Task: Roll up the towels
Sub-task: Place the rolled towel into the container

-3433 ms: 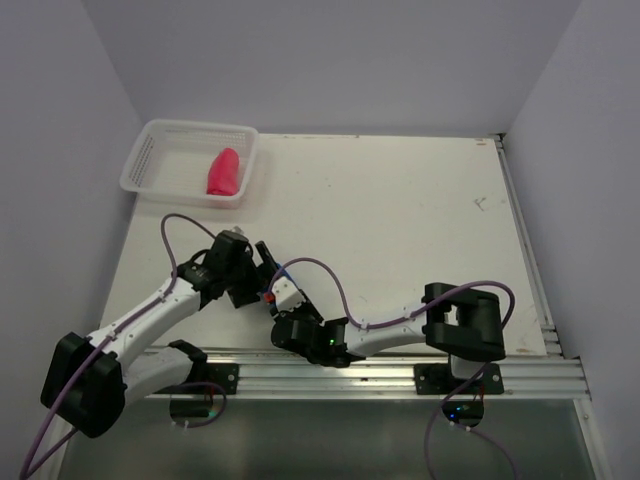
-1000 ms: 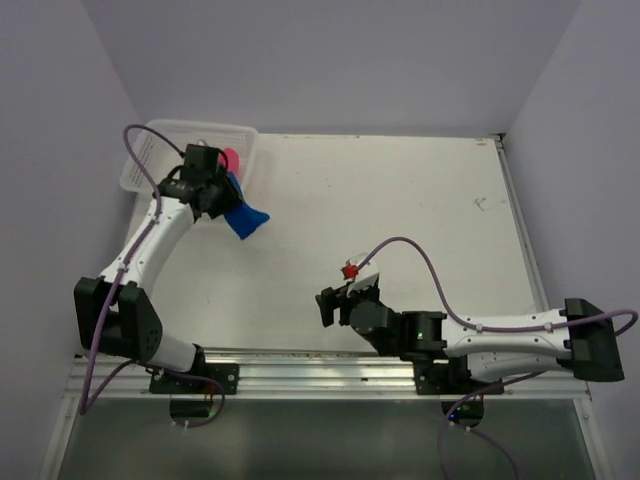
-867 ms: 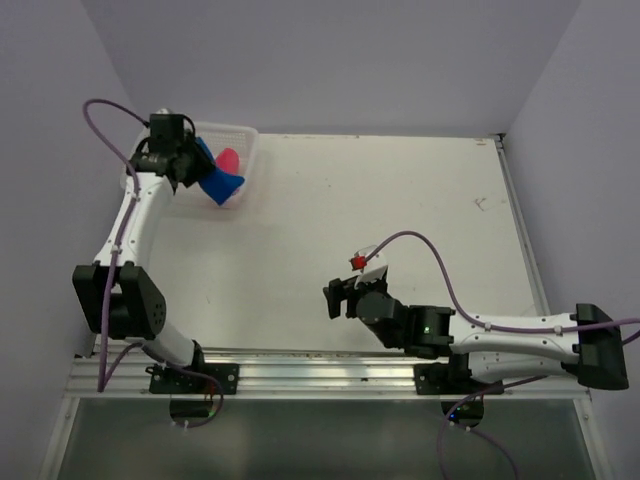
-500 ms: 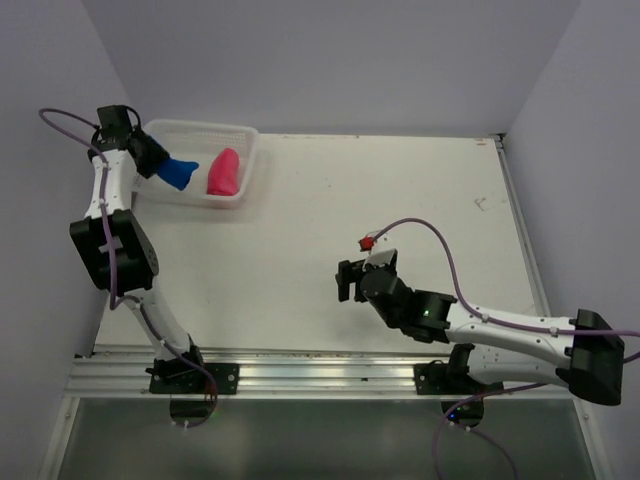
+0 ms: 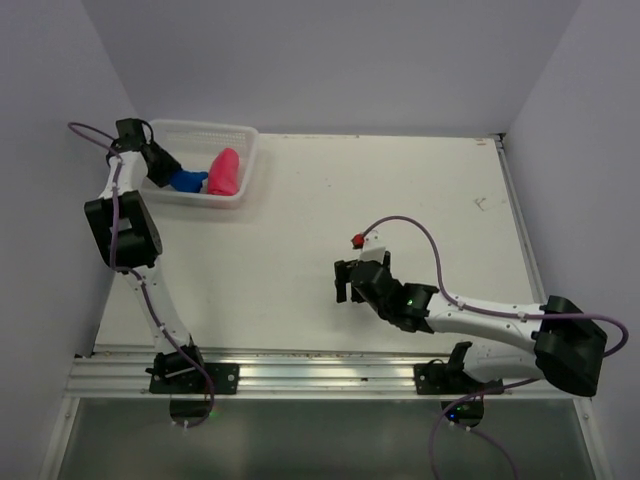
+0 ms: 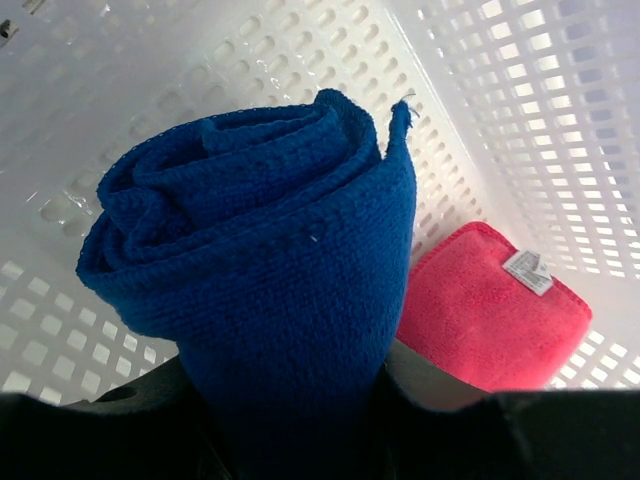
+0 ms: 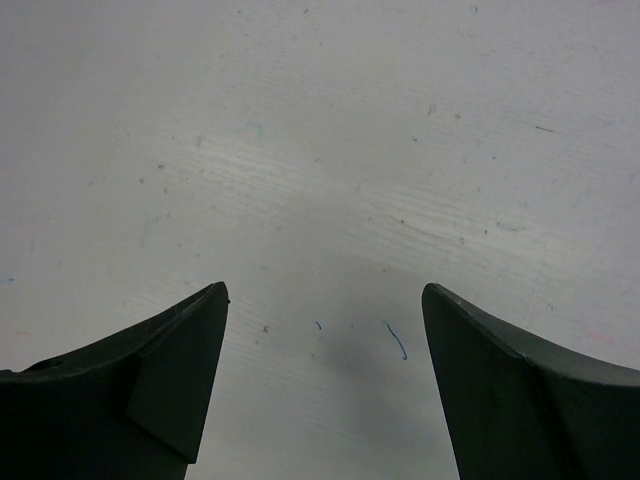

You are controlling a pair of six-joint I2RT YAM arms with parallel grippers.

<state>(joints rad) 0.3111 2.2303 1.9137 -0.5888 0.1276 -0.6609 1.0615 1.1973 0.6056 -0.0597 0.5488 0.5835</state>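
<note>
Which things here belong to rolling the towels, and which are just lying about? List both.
Belong to the job: blue towel, rolled, held by the left gripper; pink towel; white mesh basket.
Just lying about: loose thread on the table.

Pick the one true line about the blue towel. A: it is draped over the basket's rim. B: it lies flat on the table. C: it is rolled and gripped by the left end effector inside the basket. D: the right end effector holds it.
C: the left wrist view shows the rolled blue towel in the left end effector, with basket mesh around it.
</note>
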